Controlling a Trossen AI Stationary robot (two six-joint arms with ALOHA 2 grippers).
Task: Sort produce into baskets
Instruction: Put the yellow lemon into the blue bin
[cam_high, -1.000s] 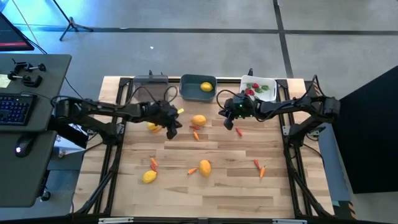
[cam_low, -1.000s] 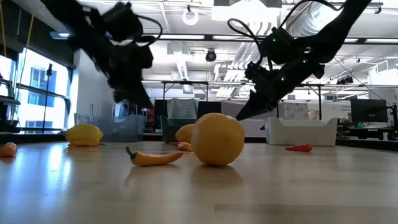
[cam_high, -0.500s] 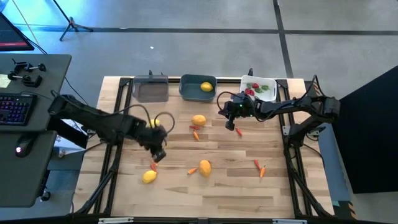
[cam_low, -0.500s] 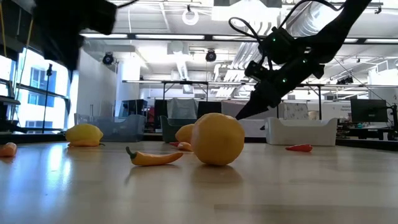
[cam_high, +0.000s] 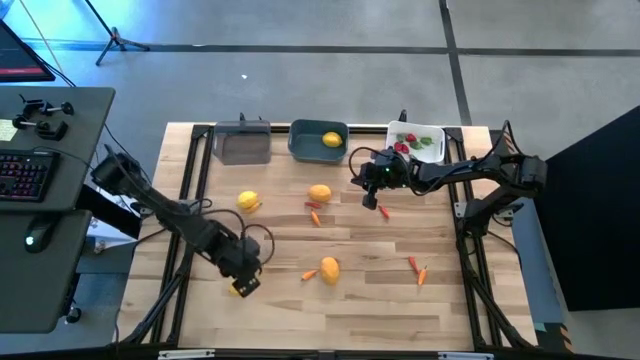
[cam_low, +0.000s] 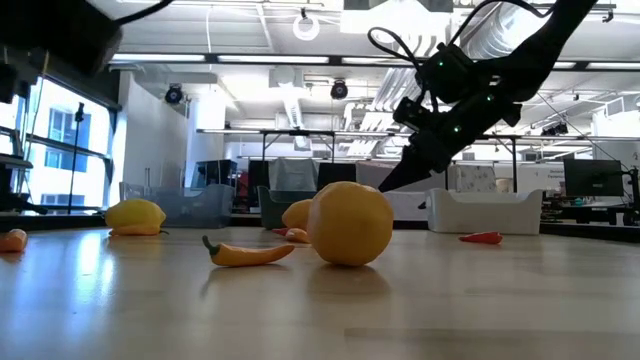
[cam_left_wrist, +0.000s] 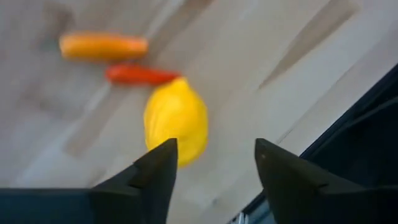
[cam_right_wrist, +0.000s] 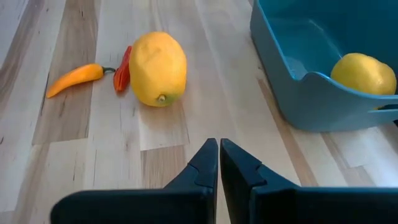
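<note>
Left tool (cam_high: 243, 281): fingers apart, low over a yellow lemon (cam_left_wrist: 176, 119) at the desk's (cam_high: 360, 300) front-left; touching or not, unclear. Right tool (cam_high: 368, 198): fingers together, empty, above the desk near the teal basket (cam_high: 305, 146), which holds one lemon (cam_high: 331, 139). Other produce lies scattered on the desk.

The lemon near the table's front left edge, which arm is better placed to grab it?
Left. The left gripper is open right over that lemon; the right gripper, shut, is far off by the teal bin.

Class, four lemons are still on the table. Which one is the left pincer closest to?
The lemon at the table's front-left: the open left pincer is right over it; the others lie farther off.
</note>
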